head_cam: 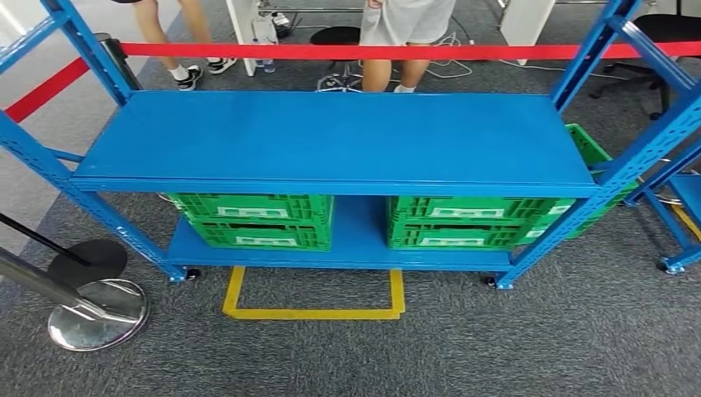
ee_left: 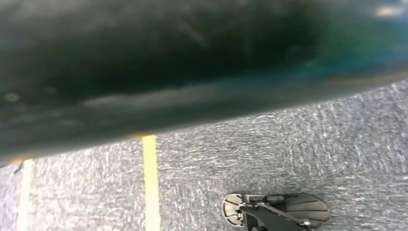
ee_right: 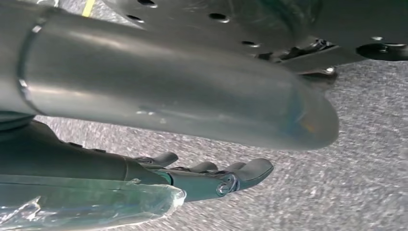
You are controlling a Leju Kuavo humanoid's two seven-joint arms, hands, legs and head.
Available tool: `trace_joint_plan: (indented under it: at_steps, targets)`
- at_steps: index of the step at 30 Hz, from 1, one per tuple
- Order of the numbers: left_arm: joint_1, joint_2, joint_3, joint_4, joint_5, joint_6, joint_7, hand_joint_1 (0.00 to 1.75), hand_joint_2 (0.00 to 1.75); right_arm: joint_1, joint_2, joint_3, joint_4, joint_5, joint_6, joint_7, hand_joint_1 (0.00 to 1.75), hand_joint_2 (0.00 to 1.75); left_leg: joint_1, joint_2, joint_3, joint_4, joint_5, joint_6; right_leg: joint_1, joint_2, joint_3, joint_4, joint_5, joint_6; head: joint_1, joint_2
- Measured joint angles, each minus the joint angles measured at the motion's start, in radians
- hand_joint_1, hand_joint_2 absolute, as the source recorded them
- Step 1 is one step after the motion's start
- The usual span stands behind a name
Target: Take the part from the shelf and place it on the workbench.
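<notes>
The blue shelf [head_cam: 331,136] stands straight ahead in the head view, and its top board shows only bare blue metal. On the lower board sit two stacks of green crates [head_cam: 252,219] [head_cam: 463,222], whose insides are hidden under the top board. No part shows. My right hand [ee_right: 207,175] hangs over the grey carpet with its thick grey thumb [ee_right: 192,96] and dark fingers stretched out, holding nothing. In the left wrist view a dark blurred mass [ee_left: 168,62] lies close to the lens, and I cannot tell how my left hand stands.
Another green crate [head_cam: 591,153] sticks out behind the shelf's right end, beside another blue rack [head_cam: 682,132]. A yellow tape square [head_cam: 314,313] marks the carpet before the shelf. Chrome stanchion bases [head_cam: 97,314] stand at the left. Behind a red belt [head_cam: 372,51], two people's legs [head_cam: 405,41] show.
</notes>
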Motion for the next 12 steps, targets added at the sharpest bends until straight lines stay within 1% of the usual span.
trace_joint_plan:
  at_steps: [1, 2, 3, 4, 5, 6, 8, 12]
  targets:
    - [0.001, -0.001, 0.001, 0.0, -0.002, 0.0, 0.0, 0.0, 0.0, -0.001, 0.0, 0.0, 0.0, 0.0, 0.0, -0.001, 0.0, 0.0, 0.0, -0.008, 0.005, 0.0, -0.004, -0.001, -0.001, 0.001, 0.021, -0.06, 0.045, 0.0, 0.0, 0.0]
    - [0.003, -0.002, 0.002, 0.0, -0.004, 0.0, 0.0, 0.0, 0.0, -0.003, 0.0, 0.0, 0.0, 0.0, -0.001, -0.002, 0.0, 0.0, 0.0, -0.014, 0.01, 0.001, -0.008, -0.004, -0.002, 0.004, 0.048, -0.126, 0.082, -0.001, 0.0, 0.0]
    - [0.004, -0.002, 0.003, 0.0, -0.008, 0.0, 0.0, 0.0, 0.0, -0.005, 0.0, -0.001, 0.0, -0.001, -0.002, -0.003, 0.0, 0.0, -0.001, -0.019, 0.013, 0.003, -0.012, -0.008, -0.002, 0.008, 0.073, -0.184, 0.106, -0.003, 0.0, 0.0]
    - [0.004, -0.003, 0.006, 0.0, -0.011, 0.0, 0.001, 0.0, 0.0, -0.006, 0.0, -0.002, 0.0, -0.001, -0.003, -0.003, 0.0, 0.0, -0.003, -0.021, 0.014, 0.005, -0.016, -0.013, -0.003, 0.013, 0.089, -0.221, 0.116, -0.006, -0.001, 0.0]
    - [0.003, -0.003, 0.009, 0.0, -0.013, 0.0, 0.001, 0.0, 0.0, -0.008, 0.0, -0.003, 0.0, -0.001, -0.005, -0.001, 0.0, 0.0, -0.004, -0.023, 0.013, 0.007, -0.016, -0.013, -0.002, 0.017, 0.097, -0.236, 0.115, -0.009, -0.002, 0.0]
    - [0.003, -0.003, 0.012, -0.001, -0.015, 0.001, 0.002, 0.0, 0.0, -0.007, 0.0, -0.004, 0.0, -0.002, -0.008, 0.002, 0.0, 0.0, -0.005, -0.023, 0.012, 0.008, -0.016, -0.01, -0.002, 0.018, 0.1, -0.244, 0.116, -0.012, -0.003, 0.0]
    - [0.003, -0.004, 0.016, -0.001, -0.017, 0.002, 0.006, 0.0, 0.0, -0.004, 0.0, -0.006, 0.0, -0.004, -0.015, 0.012, 0.0, 0.0, -0.005, -0.023, 0.013, 0.005, -0.013, -0.001, -0.001, 0.019, 0.101, -0.245, 0.119, -0.013, -0.004, 0.0]
    - [0.001, -0.006, 0.024, -0.002, -0.02, 0.002, 0.016, 0.0, 0.0, -0.007, 0.0, -0.013, 0.0, -0.01, -0.02, 0.027, 0.0, 0.0, -0.005, -0.022, 0.016, -0.001, -0.013, 0.0, 0.001, 0.019, 0.101, -0.245, 0.116, -0.018, -0.005, 0.0]
